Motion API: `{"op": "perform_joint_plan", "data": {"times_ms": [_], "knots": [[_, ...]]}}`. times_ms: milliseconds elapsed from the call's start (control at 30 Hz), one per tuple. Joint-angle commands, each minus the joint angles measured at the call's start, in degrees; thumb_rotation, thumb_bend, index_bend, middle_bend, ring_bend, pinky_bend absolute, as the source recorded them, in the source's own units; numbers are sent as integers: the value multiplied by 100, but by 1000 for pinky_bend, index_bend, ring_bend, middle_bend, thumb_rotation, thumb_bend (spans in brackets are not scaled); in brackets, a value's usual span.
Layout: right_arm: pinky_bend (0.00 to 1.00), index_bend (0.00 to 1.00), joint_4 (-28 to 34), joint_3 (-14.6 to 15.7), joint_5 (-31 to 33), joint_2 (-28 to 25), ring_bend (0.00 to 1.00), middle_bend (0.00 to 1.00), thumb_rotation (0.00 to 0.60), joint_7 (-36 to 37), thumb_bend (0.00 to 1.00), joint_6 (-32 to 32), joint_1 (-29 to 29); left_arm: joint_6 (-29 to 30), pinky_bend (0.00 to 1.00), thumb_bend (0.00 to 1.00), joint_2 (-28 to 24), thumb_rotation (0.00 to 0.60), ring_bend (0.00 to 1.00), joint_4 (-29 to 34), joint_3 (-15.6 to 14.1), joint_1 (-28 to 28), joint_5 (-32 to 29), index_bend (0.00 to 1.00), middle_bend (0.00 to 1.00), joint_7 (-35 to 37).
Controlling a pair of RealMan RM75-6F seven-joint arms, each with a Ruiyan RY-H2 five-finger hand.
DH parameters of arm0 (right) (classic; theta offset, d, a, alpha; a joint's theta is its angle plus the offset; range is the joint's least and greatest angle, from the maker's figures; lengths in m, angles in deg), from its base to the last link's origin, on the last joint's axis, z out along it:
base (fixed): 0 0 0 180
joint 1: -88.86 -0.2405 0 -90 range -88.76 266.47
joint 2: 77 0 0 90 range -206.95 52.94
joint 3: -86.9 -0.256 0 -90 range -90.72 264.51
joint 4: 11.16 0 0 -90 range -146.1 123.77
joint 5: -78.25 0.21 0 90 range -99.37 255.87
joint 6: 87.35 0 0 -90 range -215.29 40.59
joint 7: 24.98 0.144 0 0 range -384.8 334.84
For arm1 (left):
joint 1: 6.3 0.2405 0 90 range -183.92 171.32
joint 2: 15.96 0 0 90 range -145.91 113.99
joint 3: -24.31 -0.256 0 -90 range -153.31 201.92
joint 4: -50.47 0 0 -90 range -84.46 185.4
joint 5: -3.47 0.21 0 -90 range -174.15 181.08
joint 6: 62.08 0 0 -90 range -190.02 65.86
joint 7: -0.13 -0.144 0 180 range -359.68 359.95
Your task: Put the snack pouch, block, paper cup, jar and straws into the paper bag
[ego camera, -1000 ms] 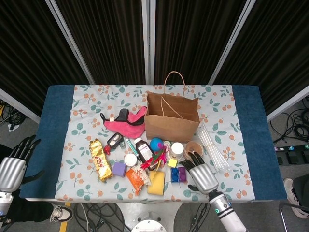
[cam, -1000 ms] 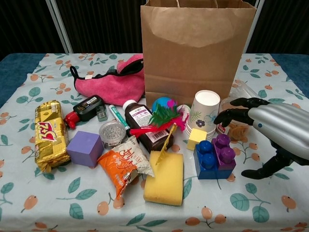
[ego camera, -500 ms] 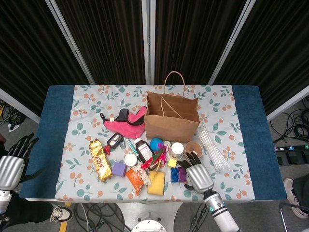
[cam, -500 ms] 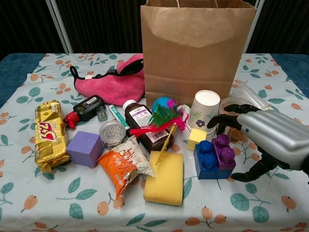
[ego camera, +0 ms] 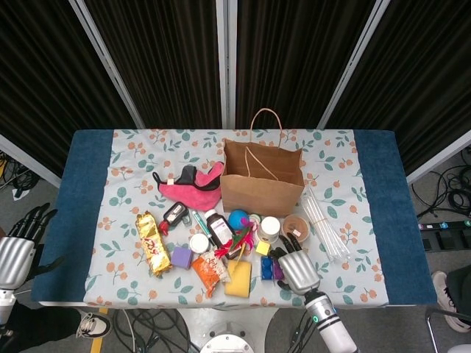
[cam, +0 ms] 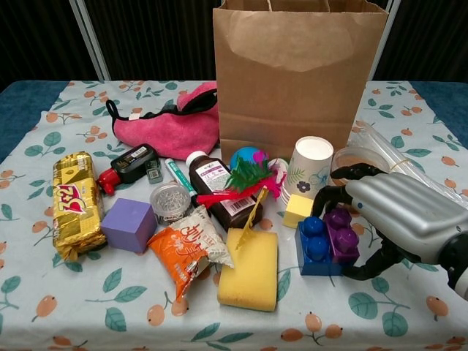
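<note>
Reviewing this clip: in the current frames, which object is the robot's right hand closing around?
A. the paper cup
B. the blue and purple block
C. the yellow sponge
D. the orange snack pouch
B. In the chest view the right hand has its fingers curled over the top of the blue and purple block with the thumb low at the block's side, while the paper cup stands apart behind it.

Right hand (cam: 398, 219) curled; left hand (ego camera: 16, 250) spread.

Bright even overhead light, soft shadows, sharp focus, dark backdrop
</note>
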Motion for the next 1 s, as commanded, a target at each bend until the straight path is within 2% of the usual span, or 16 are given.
{"op": "perform_joint_plan", "data": {"times_ms": [33, 200, 367, 500, 600, 700, 833, 1000], "knots": [[63, 431, -29, -19, 11, 21, 131, 438, 600, -38, 0, -37, -1, -8, 209, 31, 3, 600, 83, -3, 3, 0, -9, 118, 135, 21], [83, 507, 8, -39, -44, 13, 168, 492, 600, -41, 37, -140, 1, -13, 209, 31, 1, 600, 84, 17, 4, -19, 10, 118, 135, 22], [92, 522, 42, -5, -1098, -182, 176, 502, 600, -52, 61, -891, 1, -5, 209, 31, -9, 600, 84, 56, -9, -25, 44, 119, 135, -19], [92, 524, 692, -168, -1608, -589, 177, 503, 600, -19, 62, -1339, -5, 24, 209, 31, -28, 600, 83, 128, -1, -44, 80, 118, 135, -47], [92, 525, 1322, -408, -1879, -960, 177, 503, 600, -127, 62, -1554, -45, 31, 209, 31, -40, 600, 84, 185, -11, -57, 117, 118, 135, -100], [94, 525, 1891, -741, -1929, -1291, 177, 503, 600, -213, 61, -1638, -108, 9, 209, 30, -56, 600, 84, 232, -23, -79, 148, 118, 135, -172], [96, 525, 2298, -1454, -1730, -1589, 177, 503, 600, -381, 62, -1616, -330, 6, 209, 31, -75, 600, 84, 326, -18, -105, 175, 118, 135, -267], [104, 527, 2116, -2396, -1212, -1627, 177, 503, 600, -550, 62, -1403, -830, -30, 209, 30, -109, 600, 84, 414, -19, -148, 207, 118, 135, -366]]}}
